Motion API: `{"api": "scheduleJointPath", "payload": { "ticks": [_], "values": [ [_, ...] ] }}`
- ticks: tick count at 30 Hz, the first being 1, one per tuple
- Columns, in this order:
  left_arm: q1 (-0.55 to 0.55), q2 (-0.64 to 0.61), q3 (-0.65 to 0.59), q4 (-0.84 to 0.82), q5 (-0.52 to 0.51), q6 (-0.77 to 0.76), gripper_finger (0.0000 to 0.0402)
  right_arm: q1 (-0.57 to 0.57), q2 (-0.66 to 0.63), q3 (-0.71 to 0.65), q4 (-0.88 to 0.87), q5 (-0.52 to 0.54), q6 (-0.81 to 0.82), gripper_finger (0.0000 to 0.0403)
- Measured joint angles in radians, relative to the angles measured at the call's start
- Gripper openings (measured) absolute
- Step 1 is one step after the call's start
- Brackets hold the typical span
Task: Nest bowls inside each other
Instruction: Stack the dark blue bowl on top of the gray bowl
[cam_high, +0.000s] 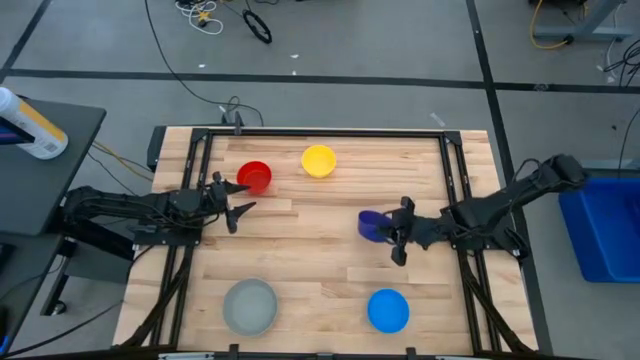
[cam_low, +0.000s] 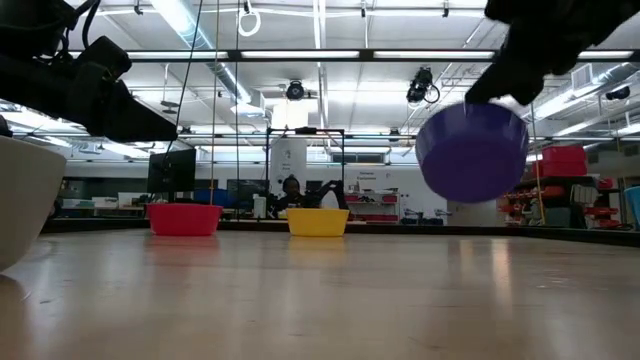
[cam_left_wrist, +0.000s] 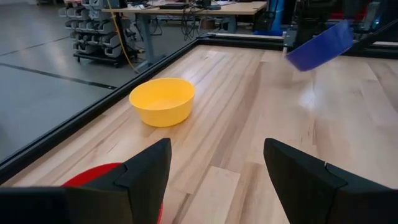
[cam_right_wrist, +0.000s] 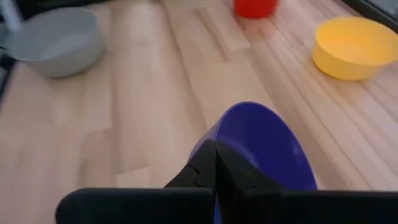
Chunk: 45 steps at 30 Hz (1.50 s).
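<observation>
Wooden table (cam_high: 330, 260) with red bowl (cam_high: 255, 177), yellow bowl (cam_high: 319, 160), grey bowl (cam_high: 249, 305) and light blue bowl (cam_high: 388, 310).

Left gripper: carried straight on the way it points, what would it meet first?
Probably nothing soon: the left gripper, fingers open, points across bare table; the red bowl and yellow bowl lie off-line.

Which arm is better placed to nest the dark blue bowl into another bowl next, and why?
The right. Its gripper is shut on the dark blue bowl, lifted off the table. The left gripper is open and empty beside the red bowl.
</observation>
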Motion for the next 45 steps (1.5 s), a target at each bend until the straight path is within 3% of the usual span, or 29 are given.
{"api": "scheduleJointPath", "payload": {
  "ticks": [10,27,33,39,45],
  "values": [
    [0.0,0.001,-0.016,0.02,-0.008,-0.01,0.0263,0.228,0.034,0.145,-0.15,0.147,0.148,0.0],
    [0.001,0.037,-0.019,0.027,-0.03,-0.037,0.0263,0.473,0.429,0.533,-0.391,0.225,0.468,0.0],
    [0.001,0.037,-0.02,0.026,-0.03,-0.04,0.0263,0.524,0.517,0.588,-0.456,0.273,0.552,0.0],
    [0.001,0.037,-0.02,0.026,-0.031,-0.041,0.0263,0.472,0.528,0.589,-0.462,0.274,0.486,0.0],
    [0.001,0.037,-0.021,0.027,-0.033,-0.037,0.0263,0.324,0.551,0.589,-0.232,0.167,0.159,0.0]
  ]
}}
